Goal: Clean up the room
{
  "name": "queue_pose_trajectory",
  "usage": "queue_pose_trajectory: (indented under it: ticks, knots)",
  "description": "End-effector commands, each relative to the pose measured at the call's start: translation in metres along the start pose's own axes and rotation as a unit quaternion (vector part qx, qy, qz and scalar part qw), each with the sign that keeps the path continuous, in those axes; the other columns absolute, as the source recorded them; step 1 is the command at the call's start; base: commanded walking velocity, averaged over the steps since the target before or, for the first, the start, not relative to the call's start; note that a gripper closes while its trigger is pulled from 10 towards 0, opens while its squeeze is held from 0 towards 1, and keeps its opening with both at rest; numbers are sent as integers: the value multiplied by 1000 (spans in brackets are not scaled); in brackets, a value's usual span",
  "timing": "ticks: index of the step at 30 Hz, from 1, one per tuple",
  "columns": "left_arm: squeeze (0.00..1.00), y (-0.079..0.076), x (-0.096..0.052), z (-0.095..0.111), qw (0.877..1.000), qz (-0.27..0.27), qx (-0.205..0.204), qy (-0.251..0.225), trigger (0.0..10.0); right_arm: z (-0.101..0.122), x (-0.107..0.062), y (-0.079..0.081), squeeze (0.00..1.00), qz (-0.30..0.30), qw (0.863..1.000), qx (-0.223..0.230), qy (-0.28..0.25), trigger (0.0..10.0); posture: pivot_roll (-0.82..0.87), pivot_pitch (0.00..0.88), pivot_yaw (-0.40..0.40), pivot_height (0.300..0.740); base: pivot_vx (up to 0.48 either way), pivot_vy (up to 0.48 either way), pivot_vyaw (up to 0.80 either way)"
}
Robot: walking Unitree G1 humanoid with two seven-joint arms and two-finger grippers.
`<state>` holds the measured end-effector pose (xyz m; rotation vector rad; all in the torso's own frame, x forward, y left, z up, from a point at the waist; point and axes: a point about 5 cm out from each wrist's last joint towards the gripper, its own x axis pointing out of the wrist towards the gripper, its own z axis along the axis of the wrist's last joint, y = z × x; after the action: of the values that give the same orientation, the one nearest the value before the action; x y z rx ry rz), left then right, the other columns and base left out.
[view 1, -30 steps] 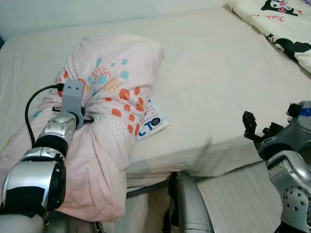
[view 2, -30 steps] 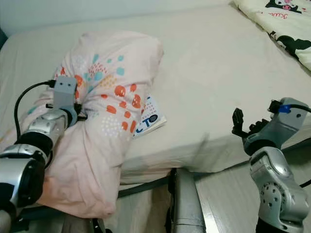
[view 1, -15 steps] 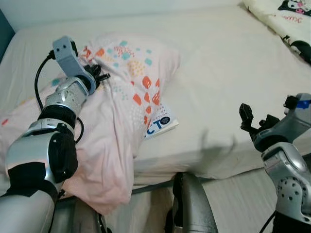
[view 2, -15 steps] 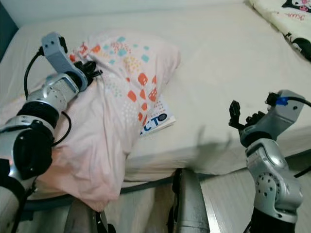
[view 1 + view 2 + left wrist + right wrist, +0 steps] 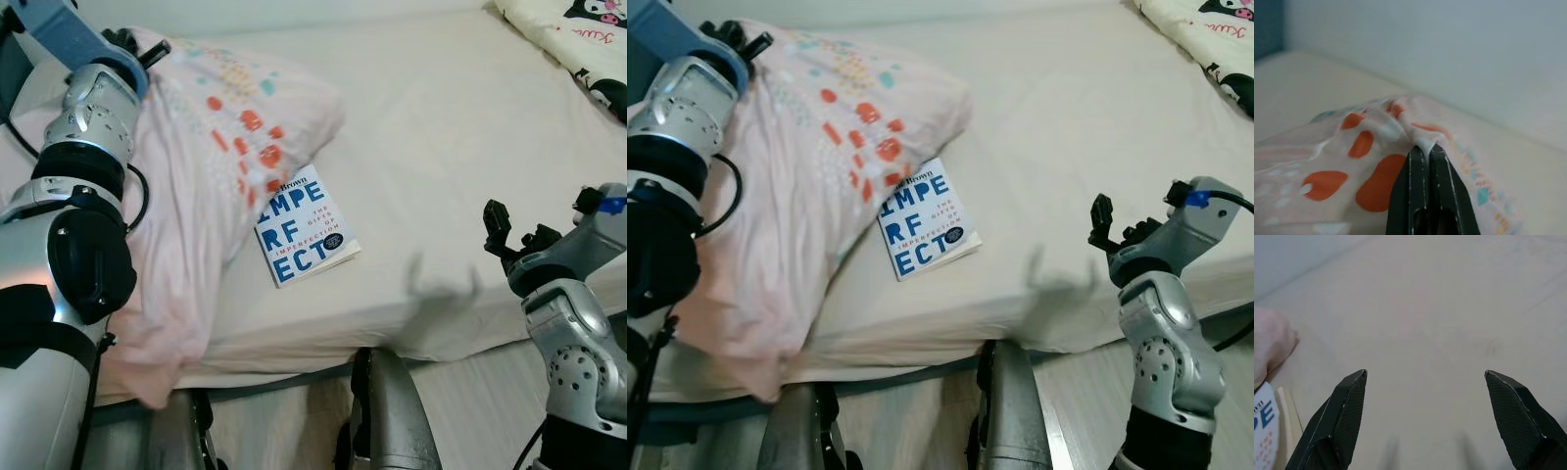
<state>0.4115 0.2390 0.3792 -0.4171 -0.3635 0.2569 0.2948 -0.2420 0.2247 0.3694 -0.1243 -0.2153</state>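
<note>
My left gripper [image 5: 1426, 149] clenched on pink pillow [image 5: 211, 147] corner, pillow on bed [image 5: 460, 147]. Book [image 5: 306, 227] partly under pillow, its top corner covered. My right gripper [image 5: 1425, 382] spread, grasping nothing, above bed edge.

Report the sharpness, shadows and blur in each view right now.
Left eye view: even soft light, the book title crisp, a faint double shadow on the sheet beside the right gripper. Left wrist view: the pillow and wall look soft and out of focus around the left gripper. Right wrist view: fingertips sharp, two pale shadow streaks on the sheet below them.
</note>
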Motion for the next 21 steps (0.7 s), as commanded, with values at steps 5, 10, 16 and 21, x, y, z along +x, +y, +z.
queue_pose_trajectory:
  ticks: [5, 10, 16, 21]
  knots:
    - [0, 17, -1, 80, 983, 100, 27, -155, 0, -3, 3, 2, 0, 5, 1000, 1, -2, 10000, -115, 192, 21, 535, 0, 0, 0]
    - [0, 20, -5, 105, 967, 135, 48, -209, 0, -4, 5, 5, 0, 10, 1000, 3, -2, 10000, -109, 189, 17, 535, 0, 0, 0]
    - [0, 25, -7, 108, 956, 164, 102, -222, 0, -10, 4, 10, 0, 16, 1000, 9, 5, 10000, -100, 198, 20, 535, 0, 0, 0]
    - [0, 14, 1, 58, 978, 73, 146, -132, 10000, -12, 3, 10, 0, 16, 1000, 10, 8, 10000, -100, 205, 20, 535, 0, 0, 0]
